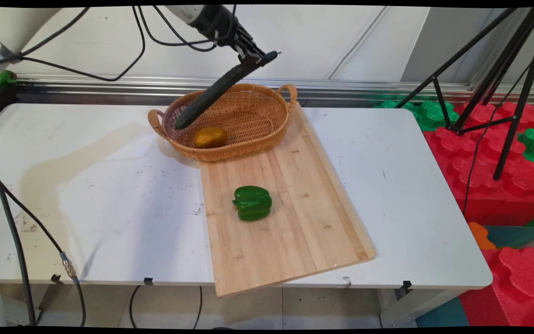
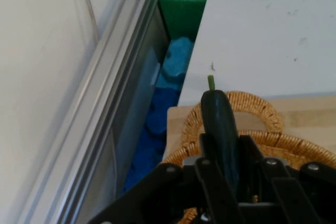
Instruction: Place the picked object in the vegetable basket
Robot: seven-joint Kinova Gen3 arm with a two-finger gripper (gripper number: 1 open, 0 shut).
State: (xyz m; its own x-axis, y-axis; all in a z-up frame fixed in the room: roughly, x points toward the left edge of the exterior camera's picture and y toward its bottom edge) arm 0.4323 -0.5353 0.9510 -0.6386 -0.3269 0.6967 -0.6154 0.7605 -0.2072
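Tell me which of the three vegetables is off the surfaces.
The cucumber, clamped in the tool above the basket; the potato lies inside, the pepper on the board.

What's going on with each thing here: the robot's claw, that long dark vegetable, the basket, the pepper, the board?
gripper: shut on the cucumber's stem end, raised above the basket.
cucumber: held in the air, slanting down, its free end over the basket's inside.
basket: upright on the board's far end, holding a potato.
potato: lying loose in the basket.
green pepper: lying on its side on the board, untouched.
cutting board: flat on the table, near corner overhanging the edge.
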